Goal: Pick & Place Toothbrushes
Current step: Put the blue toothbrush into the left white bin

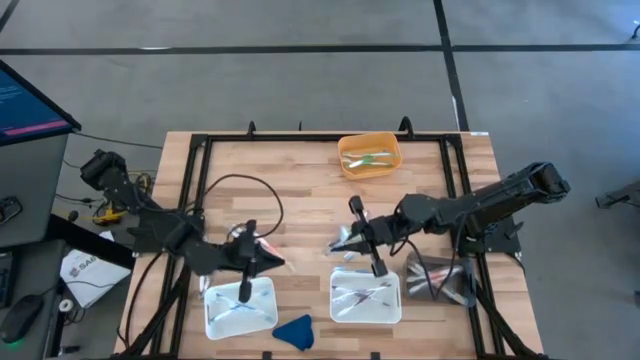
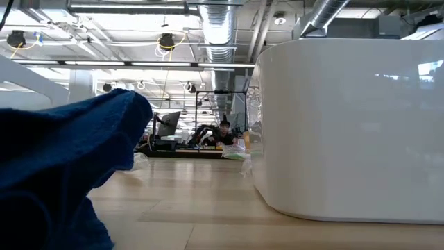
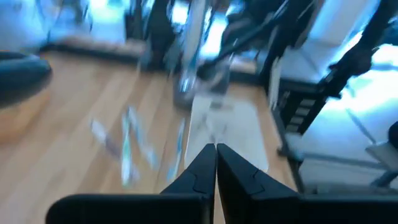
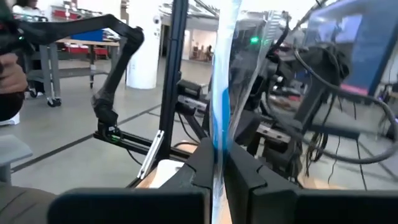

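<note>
My right gripper (image 1: 340, 243) hovers over the table's middle, above the right white tray (image 1: 366, 297), and is shut on a toothbrush (image 4: 219, 74) in a clear wrapper with a blue streak. More toothbrushes lie in that tray, and a green one lies in the orange bin (image 1: 369, 155) at the far edge. My left gripper (image 3: 216, 155) is raised above the left white tray (image 1: 238, 308), shut, with nothing showing between its fingers. A few blurred toothbrushes (image 3: 127, 149) show on the wood ahead of it. My right gripper pinches the wrapped toothbrush between its two fingers, at a low part of the stick (image 4: 217, 142). The fingers reach out level and lie across it. The toothbrush stands on end above the fingers, lifted clear of the table.
A blue cloth lump (image 1: 294, 330) lies at the near edge between the trays. A heap of clear wrappers (image 1: 440, 280) sits right of the right tray. A black cable (image 1: 250, 190) loops over the wood, and a black frame rail (image 1: 300, 137) runs along the far side.
</note>
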